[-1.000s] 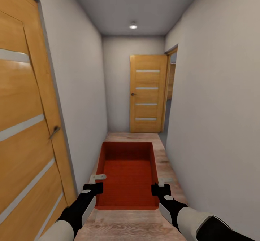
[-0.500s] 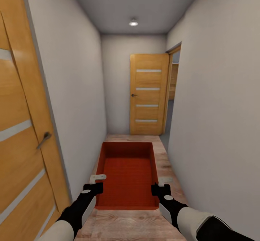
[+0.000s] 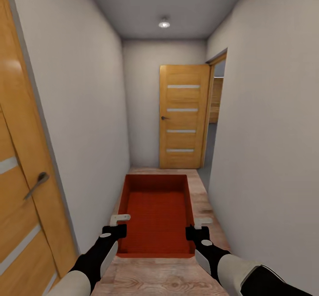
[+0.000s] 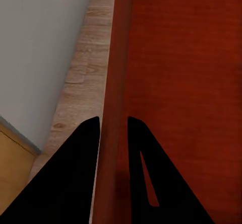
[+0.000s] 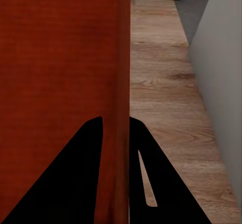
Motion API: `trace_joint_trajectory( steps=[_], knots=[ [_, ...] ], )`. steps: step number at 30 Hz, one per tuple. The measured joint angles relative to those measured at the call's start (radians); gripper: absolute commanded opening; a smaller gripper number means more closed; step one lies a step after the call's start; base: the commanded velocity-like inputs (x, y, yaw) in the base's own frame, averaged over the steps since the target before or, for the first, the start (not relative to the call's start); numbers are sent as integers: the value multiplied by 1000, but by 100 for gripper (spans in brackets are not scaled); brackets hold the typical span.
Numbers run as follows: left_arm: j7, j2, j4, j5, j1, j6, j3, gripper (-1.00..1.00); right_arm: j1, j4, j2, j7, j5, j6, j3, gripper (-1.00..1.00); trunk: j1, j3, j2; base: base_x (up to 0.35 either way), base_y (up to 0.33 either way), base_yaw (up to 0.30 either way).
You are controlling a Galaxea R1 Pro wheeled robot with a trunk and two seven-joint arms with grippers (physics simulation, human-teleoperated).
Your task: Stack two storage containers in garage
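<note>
Forward travel continues down the corridor; left gripper [image 3: 116,226] and right gripper [image 3: 197,227] each clamp a side wall of the storage container [image 3: 156,214], long axis pointing ahead.

Narrow corridor [image 3: 208,198] — closed door [image 3: 182,116] ahead, seemingly

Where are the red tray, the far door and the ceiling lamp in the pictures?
tray [image 3: 155,216], head view, on its ribbed bottom.
far door [image 3: 182,118], head view, middle of the door leaf.
ceiling lamp [image 3: 164,22], head view, on its bright disc.

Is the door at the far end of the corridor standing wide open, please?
No, the far door sits shut in the end wall; the opening lies beside it.
</note>
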Motion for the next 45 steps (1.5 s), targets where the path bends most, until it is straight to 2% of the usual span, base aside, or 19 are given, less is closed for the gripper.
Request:
trace_joint_trajectory(
  steps=[45],
  knots=[
    [0, 1, -1, 0, 0, 0, -1, -100, 0, 0, 0, 0, 0, -1, -1, -100, 0, 0, 0, 323, 0, 0]
  ],
)
